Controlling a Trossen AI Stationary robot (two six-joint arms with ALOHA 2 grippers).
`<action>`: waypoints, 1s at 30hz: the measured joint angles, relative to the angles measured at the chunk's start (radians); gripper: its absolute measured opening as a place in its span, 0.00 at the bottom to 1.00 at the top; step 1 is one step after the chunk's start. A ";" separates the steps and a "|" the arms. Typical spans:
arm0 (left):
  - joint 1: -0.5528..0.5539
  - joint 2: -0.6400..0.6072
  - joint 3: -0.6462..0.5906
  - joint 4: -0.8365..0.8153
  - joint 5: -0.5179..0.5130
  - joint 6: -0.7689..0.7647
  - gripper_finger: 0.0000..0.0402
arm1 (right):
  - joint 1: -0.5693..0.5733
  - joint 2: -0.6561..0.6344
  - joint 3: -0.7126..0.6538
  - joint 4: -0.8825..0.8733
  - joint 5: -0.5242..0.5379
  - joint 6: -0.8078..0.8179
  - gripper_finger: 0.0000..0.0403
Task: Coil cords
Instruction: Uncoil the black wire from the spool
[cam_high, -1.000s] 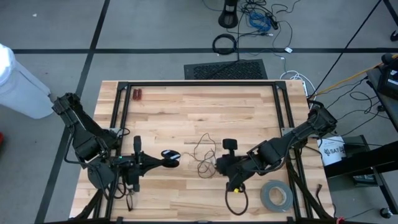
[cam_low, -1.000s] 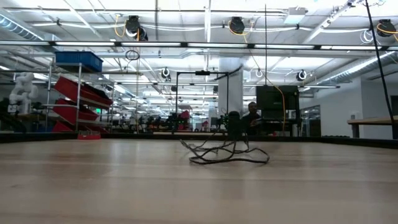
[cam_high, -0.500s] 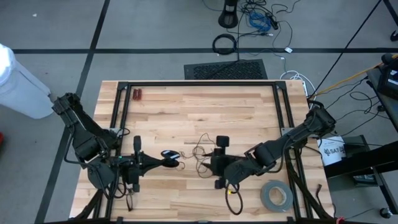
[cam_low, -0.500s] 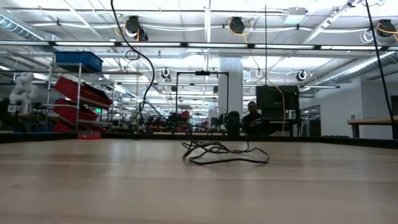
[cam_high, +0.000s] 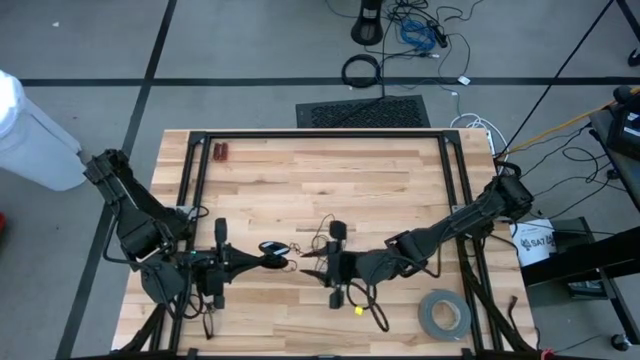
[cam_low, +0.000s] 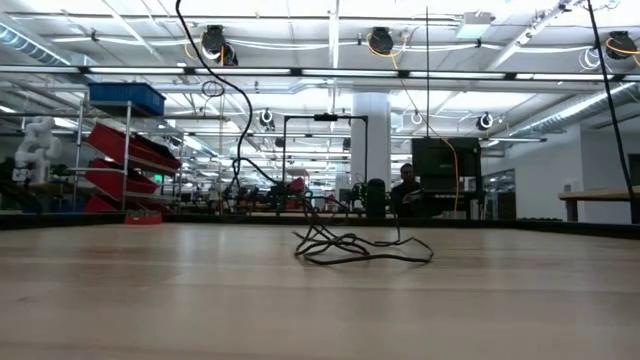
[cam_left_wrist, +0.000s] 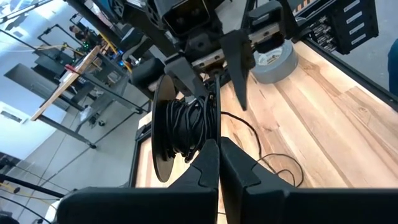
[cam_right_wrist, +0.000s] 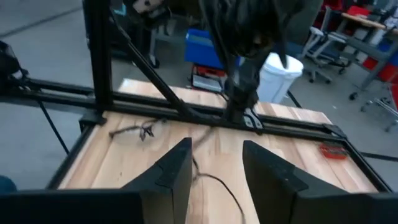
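- While our left gripper (cam_high: 283, 261) stayed clamped on the cord bundle (cam_left_wrist: 186, 124), loose strands (cam_low: 350, 245) lay mid-table.
- Our right gripper (cam_high: 312, 264) stood apart beside them — we judged slow, taut feeding wisest.

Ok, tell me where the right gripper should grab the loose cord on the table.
Take the loose cord at its raised tangle, where strands cross and stand off the table; the flat tail would be harder to pinch. Probably come straight down with the open right gripper, which is beside it.
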 joint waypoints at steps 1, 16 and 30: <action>0.000 0.000 0.000 0.000 0.000 0.000 0.00 | -0.003 0.008 0.000 0.020 -0.003 -0.005 0.32; 0.000 0.000 0.000 0.000 0.000 -0.002 0.00 | -0.029 0.026 0.000 0.093 -0.028 -0.018 0.24; 0.000 0.000 0.000 -0.004 0.060 -0.029 0.00 | 0.000 -0.012 0.000 0.070 -0.013 -0.094 0.00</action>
